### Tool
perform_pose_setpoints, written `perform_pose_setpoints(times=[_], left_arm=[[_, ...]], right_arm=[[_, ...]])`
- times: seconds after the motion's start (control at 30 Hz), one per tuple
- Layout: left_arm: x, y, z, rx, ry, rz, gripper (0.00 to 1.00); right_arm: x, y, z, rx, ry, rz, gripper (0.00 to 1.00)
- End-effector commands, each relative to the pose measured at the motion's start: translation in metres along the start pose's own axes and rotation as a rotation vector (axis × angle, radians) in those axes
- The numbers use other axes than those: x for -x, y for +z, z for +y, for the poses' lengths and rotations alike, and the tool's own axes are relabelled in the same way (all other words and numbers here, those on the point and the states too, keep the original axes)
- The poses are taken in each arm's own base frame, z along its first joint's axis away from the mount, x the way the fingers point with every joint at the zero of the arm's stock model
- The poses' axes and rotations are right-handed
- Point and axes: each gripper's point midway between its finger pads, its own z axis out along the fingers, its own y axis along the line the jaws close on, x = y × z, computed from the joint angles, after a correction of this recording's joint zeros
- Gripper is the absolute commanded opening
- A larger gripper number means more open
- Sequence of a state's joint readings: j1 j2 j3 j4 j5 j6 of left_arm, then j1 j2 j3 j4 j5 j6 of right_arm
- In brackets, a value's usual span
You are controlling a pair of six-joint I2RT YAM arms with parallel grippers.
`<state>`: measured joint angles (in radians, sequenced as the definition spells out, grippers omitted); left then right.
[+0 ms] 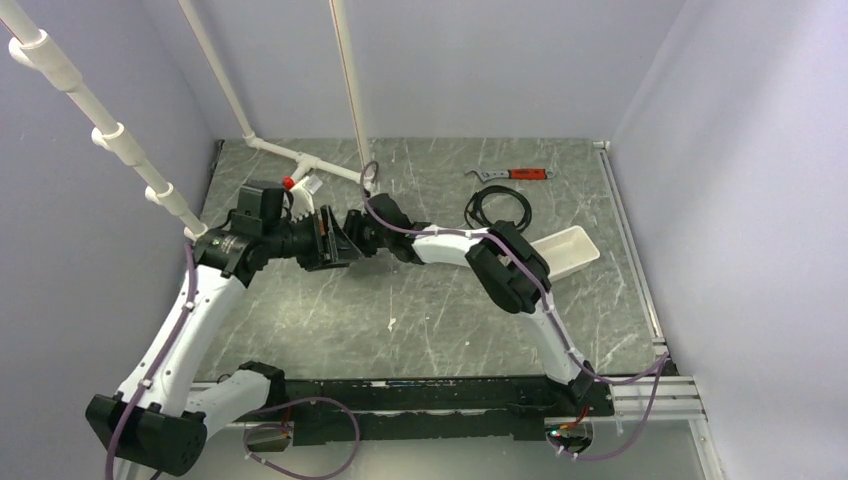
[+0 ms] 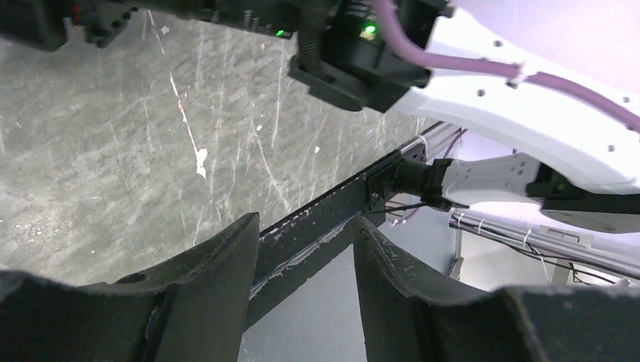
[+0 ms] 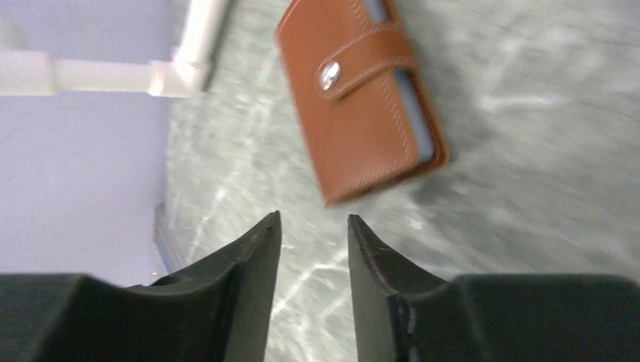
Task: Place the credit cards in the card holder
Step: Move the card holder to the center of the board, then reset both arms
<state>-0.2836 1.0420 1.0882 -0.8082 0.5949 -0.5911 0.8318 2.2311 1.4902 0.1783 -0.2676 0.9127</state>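
The card holder (image 3: pixel 362 128) is a brown leather wallet, folded shut with its tab snapped. It lies on the grey table just ahead of my right gripper (image 3: pixel 313 219), blurred. A greyish edge of the credit cards (image 3: pixel 427 132) shows along its right side, inside the fold. The right gripper is open with nothing between its fingers and is clear of the wallet. My left gripper (image 2: pixel 308 220) is also open and empty, facing the table's front edge. In the top view both grippers meet at centre left, left gripper (image 1: pixel 335 245) beside right gripper (image 1: pixel 354 238), and the wallet is hidden under them.
A white tray (image 1: pixel 565 250) sits at the right behind the right arm. A black cable coil (image 1: pixel 497 208) and a red-handled wrench (image 1: pixel 510 174) lie at the back. White pipes (image 1: pixel 300 155) run along the back left, close to the wallet (image 3: pixel 181 72).
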Motion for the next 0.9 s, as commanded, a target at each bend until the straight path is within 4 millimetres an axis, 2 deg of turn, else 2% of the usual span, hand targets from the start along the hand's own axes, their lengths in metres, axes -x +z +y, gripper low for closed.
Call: perform_pose_setpoints(times=[0.0, 0.03, 0.1, 0.17, 0.23, 0.3, 0.4, 0.53, 0.63, 0.7, 0.77, 0.87], left_arm=[[0.012, -0.033, -0.028, -0.009, 0.054, -0.084, 0.54], [0.015, -0.041, -0.033, -0.007, 0.068, -0.109, 0.54], [0.022, -0.057, -0.045, -0.018, 0.109, -0.171, 0.56], [0.033, -0.074, -0.059, -0.030, 0.159, -0.253, 0.57], [0.047, -0.094, -0.073, -0.039, 0.218, -0.368, 0.59], [0.059, -0.119, -0.091, -0.070, 0.290, -0.496, 0.65], [0.078, -0.158, -0.115, -0.093, 0.394, -0.688, 0.77], [0.094, -0.210, -0.141, -0.091, 0.504, -0.902, 0.98], [0.104, -0.237, -0.153, -0.073, 0.568, -1.021, 0.99], [0.110, -0.249, -0.156, -0.052, 0.585, -1.073, 0.99], [0.118, -0.256, -0.158, -0.026, 0.593, -1.108, 1.00], [0.125, -0.259, -0.162, -0.012, 0.612, -1.117, 1.00]], right_arm=[[0.042, -0.015, 0.094, 0.265, -0.089, -0.089, 0.44], [0.039, -0.025, 0.102, 0.261, -0.120, -0.079, 0.53], [0.037, -0.053, 0.109, 0.212, -0.202, -0.073, 0.62], [0.036, -0.090, 0.103, 0.118, -0.287, -0.075, 0.72], [0.043, -0.140, 0.102, 0.020, -0.392, -0.108, 0.81], [0.050, -0.188, 0.094, -0.088, -0.515, -0.143, 0.86], [0.068, -0.278, 0.091, -0.224, -0.631, -0.294, 0.99], [0.096, -0.401, 0.100, -0.360, -0.702, -0.551, 1.00], [0.108, -0.482, 0.117, -0.379, -0.719, -0.727, 1.00], [0.110, -0.523, 0.127, -0.370, -0.724, -0.810, 1.00], [0.112, -0.554, 0.131, -0.375, -0.713, -0.880, 1.00], [0.107, -0.588, 0.134, -0.335, -0.713, -0.967, 1.00]])
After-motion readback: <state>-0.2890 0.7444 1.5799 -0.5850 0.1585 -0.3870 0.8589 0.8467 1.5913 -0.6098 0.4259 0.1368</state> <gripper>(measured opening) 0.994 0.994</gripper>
